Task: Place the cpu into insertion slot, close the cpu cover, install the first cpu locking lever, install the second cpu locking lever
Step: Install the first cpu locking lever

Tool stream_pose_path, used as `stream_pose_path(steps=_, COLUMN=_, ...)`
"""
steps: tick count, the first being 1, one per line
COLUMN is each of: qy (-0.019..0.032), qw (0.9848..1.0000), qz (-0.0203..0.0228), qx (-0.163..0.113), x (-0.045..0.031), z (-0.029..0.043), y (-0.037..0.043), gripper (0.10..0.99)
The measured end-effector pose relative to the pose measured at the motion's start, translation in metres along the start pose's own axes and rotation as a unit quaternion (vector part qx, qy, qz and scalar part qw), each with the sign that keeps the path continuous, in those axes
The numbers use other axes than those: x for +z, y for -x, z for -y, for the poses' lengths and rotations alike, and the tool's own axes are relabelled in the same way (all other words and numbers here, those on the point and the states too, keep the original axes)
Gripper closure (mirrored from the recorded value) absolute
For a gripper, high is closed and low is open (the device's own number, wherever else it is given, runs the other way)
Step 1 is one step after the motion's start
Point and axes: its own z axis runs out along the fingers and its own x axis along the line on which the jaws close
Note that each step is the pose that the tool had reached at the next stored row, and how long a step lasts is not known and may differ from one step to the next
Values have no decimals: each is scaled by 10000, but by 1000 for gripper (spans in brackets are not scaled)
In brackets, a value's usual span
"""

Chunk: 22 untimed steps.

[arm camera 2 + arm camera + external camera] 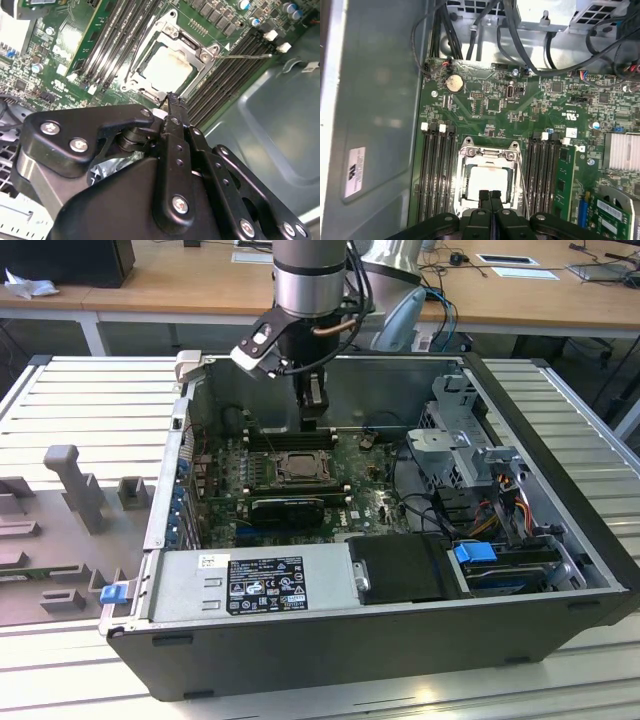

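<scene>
With the cpu (487, 180) seated in the insertion slot (300, 468) beneath the lowered cpu cover (489, 154), the gripper (490, 194) hangs close over the cover's edge. Its fingers are pressed together, holding nothing.

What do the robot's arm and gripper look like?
The arm is a silvery-grey cylinder with a dark band, and black cables run down its side. A pale grey module sits at the wrist. The gripper is matte black, built of rounded linkage plates fastened with silver screws, and narrows to two slim fingers.
</scene>
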Motion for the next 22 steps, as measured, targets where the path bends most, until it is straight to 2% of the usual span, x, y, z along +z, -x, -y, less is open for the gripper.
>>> stream_pose_path(steps=4, qy=2, qw=10000, qz=-7, qx=-21, x=-38, z=-2, y=0, gripper=980)
stream_pose_path(steps=7, qy=-2, qw=9996, qz=-17, qx=-291, x=-40, z=-2, y=0, gripper=980)
stream_pose_path(steps=9, qy=-3, qw=9988, qz=-26, qx=-493, x=-39, z=-2, y=0, gripper=980)
stream_pose_path(steps=14, qy=-4, qw=9981, qz=-32, qx=-619, x=-43, z=-2, y=0, gripper=980)
stream_pose_path(steps=17, qy=-7, qw=9956, qz=-45, qx=-934, x=-44, z=-2, y=0, gripper=980)
stream_pose_path(steps=20, qy=-9, qw=9920, qz=-60, qx=-1265, x=-44, z=-2, y=0, gripper=980)
stream_pose_path(steps=21, qy=-10, qw=9899, qz=-66, qx=-1413, x=-43, z=-2, y=0, gripper=980)
stream_pose_path(steps=22, qy=-11, qw=9865, qz=-77, qx=-1638, x=-42, z=-2, y=0, gripper=980)
